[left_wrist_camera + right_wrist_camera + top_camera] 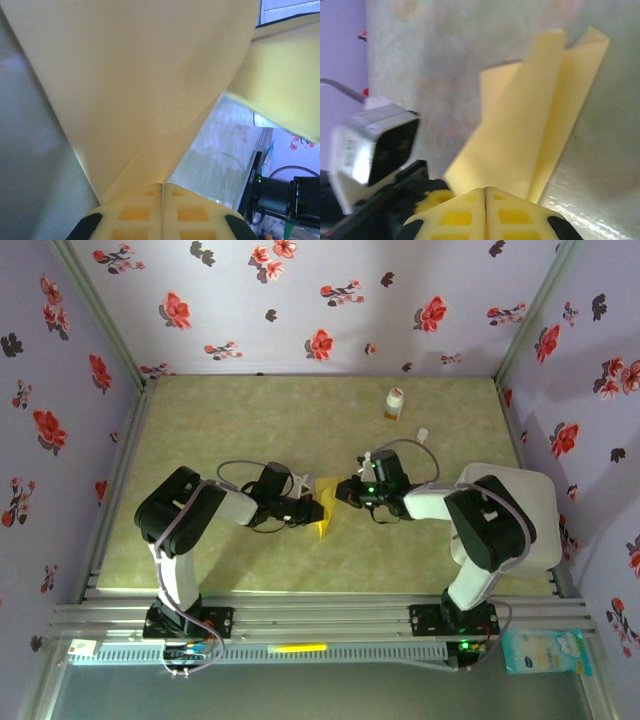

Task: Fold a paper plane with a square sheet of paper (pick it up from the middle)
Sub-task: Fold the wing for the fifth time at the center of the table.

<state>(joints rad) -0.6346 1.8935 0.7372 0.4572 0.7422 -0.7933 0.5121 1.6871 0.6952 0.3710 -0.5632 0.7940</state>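
The square sheet of paper (323,506) is mustard-yellow, folded into creased layers and held up between the two arms over the middle of the table. My left gripper (313,511) is shut on its left edge. In the left wrist view the paper (135,85) runs down into the closed yellow pads (145,210). My right gripper (346,492) is shut but empty at the paper's right side. In the right wrist view the folded layers (530,125) rise beyond the tips of its closed pads (510,212), with the left gripper's pad just to their left.
A small white-and-orange bottle (394,404) stands at the back right of the green table (250,430). A small white piece (422,433) lies near it. A white board (535,500) sits at the right edge. Flowered walls close three sides.
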